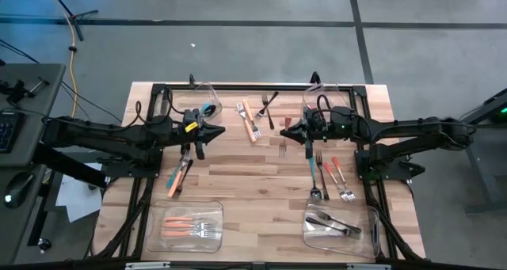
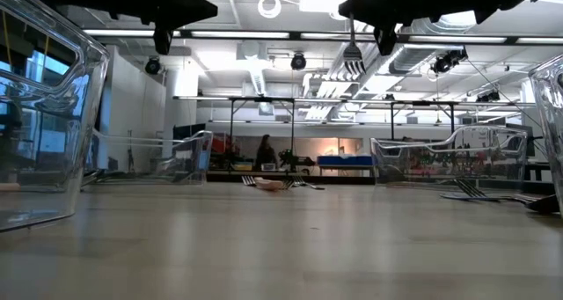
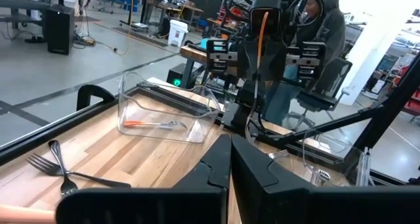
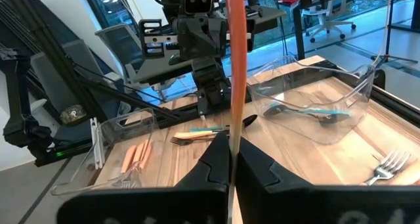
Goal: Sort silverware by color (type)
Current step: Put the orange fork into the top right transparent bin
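My right gripper hangs over the table's middle, shut on a fork with a red-orange handle; its tines point down, well above the wood. My left gripper faces it from the left, shut and empty. Loose silverware lies flat on the table: orange-handled pieces, dark forks, a red and a dark piece, a teal one and red-orange ones. My right gripper pinches the fork's metal neck between its two fingers. The handle runs on past the fingertips. The fork is lifted clear of the table and hangs upright, tines lowest.
Clear bins stand at the corners: near left with orange-handled pieces, near right with dark ones, far left with teal ones, far right with a red-orange piece. Bare wood lies between the near bins.
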